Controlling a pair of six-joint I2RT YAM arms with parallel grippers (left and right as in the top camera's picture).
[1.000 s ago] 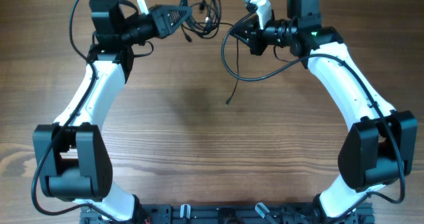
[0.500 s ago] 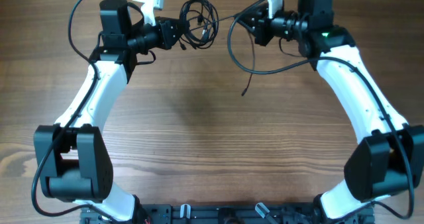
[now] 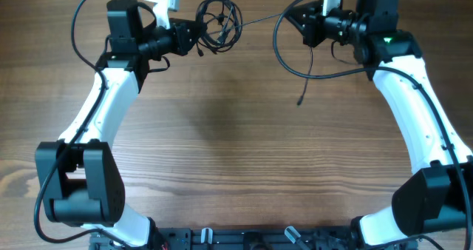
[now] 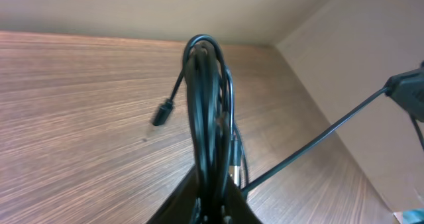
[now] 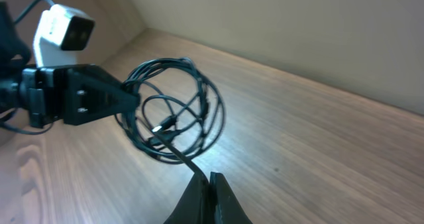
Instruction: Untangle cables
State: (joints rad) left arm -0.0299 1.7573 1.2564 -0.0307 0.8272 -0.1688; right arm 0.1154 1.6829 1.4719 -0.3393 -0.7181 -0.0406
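We judge the largest risk to be in the cables themselves. They are bunched in a loose coil near the far edge of the counter. If the two arms pull further apart, the loops could cinch into a knot instead of paying out, or the whole coil could drag free of its hold. The single strand running taut to the right could slip from its pinch under that tension. A small plug dangling off the coil could snag in a loop.

The left arm and right arm both reach to the far side, wrists turned inward and facing each other. The left end effector is narrow, pinching the coil at its side. The right end effector is closed tight partway along the strand.
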